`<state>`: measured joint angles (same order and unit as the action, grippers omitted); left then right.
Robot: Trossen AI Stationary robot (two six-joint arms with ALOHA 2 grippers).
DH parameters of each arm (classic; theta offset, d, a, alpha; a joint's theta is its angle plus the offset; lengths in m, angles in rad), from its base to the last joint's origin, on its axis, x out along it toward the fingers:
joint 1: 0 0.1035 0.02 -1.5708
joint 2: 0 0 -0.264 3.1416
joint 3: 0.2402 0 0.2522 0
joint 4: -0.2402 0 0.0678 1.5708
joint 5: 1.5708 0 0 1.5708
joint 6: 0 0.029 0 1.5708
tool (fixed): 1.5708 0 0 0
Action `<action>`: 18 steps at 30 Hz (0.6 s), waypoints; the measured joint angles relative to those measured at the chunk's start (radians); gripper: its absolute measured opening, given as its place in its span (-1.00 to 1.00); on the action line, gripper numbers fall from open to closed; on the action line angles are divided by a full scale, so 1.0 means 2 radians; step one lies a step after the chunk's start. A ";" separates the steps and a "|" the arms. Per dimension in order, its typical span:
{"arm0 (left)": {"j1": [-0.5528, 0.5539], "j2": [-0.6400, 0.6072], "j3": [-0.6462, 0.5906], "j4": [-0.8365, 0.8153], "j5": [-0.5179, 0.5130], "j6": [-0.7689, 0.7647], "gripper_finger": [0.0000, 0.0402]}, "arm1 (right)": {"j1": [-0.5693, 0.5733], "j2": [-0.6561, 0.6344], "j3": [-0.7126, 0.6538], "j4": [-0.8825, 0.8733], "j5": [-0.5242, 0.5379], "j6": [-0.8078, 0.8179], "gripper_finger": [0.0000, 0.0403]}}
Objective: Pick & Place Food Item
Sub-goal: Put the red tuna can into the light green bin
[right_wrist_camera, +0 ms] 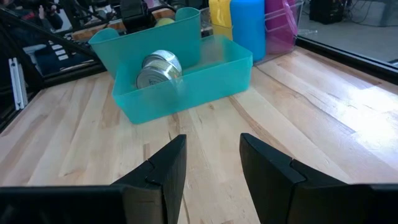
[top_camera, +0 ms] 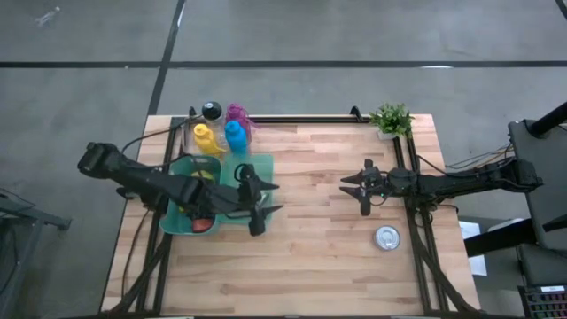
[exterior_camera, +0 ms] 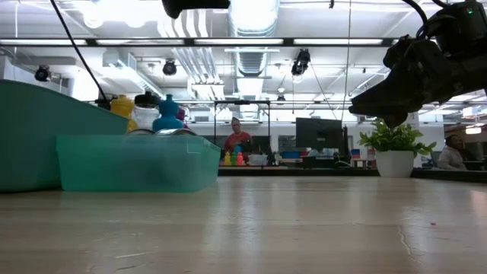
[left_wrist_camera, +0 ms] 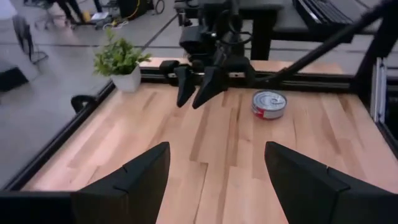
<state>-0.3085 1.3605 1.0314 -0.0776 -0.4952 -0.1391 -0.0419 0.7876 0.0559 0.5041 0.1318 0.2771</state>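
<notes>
Tin (right_wrist_camera: 159,68) lies in light teal bin (right_wrist_camera: 205,81); red item, maybe fruit (top_camera: 202,224), in darker bin (top_camera: 182,190); both grippers' fingers spread.

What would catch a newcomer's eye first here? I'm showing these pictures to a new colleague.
Probably the teal bins at the table's left edge, one holding a tin can, with the left gripper open beside them. Next, a second tin can lying alone on the right, near the open right gripper, and the potted plant in the far right corner.
</notes>
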 joint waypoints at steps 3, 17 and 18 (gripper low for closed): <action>-0.004 0.000 0.001 0.000 0.000 0.010 0.32 | 0.000 0.000 0.000 0.000 0.000 0.000 -0.27; -0.001 0.001 -0.001 0.020 -0.002 0.047 0.32 | 0.000 0.000 0.000 0.000 0.000 0.000 -0.27; -0.001 0.001 -0.001 0.020 -0.002 0.052 0.32 | 0.000 0.000 0.000 0.000 0.000 0.000 -0.27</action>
<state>-0.3111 1.3622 1.0290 -0.0386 -0.4988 -0.0355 -0.0422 0.7876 0.0559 0.5045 0.1318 0.2771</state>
